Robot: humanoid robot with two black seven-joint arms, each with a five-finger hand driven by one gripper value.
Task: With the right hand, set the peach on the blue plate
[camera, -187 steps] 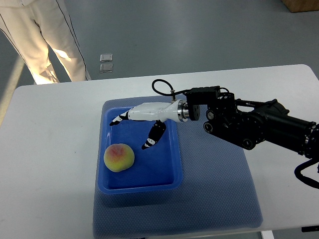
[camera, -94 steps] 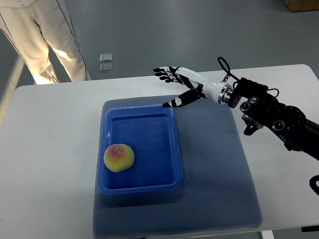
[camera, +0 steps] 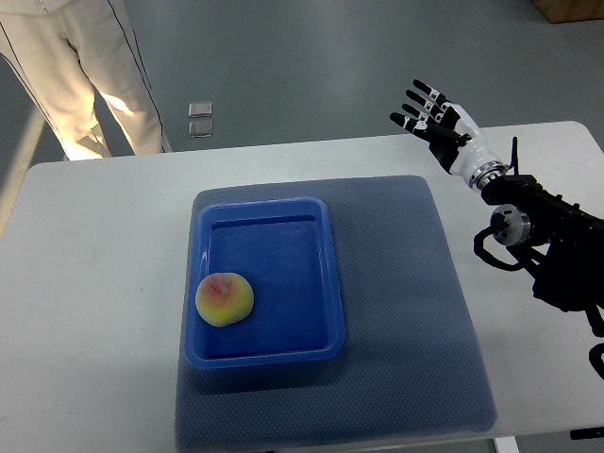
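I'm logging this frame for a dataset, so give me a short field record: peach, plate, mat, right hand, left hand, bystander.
peach: lying inside the blue plate, near its left wall
blue plate: rectangular tray on the mat
mat: blue-grey, on the white table
right hand: raised over the table's far right edge, fingers spread, holding nothing
left hand: not in view
person: legs only, standing beyond the table's far left corner

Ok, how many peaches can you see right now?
1. The peach lies in the blue plate, near its front-left corner. Right hand is open, far off it. None appear hidden.
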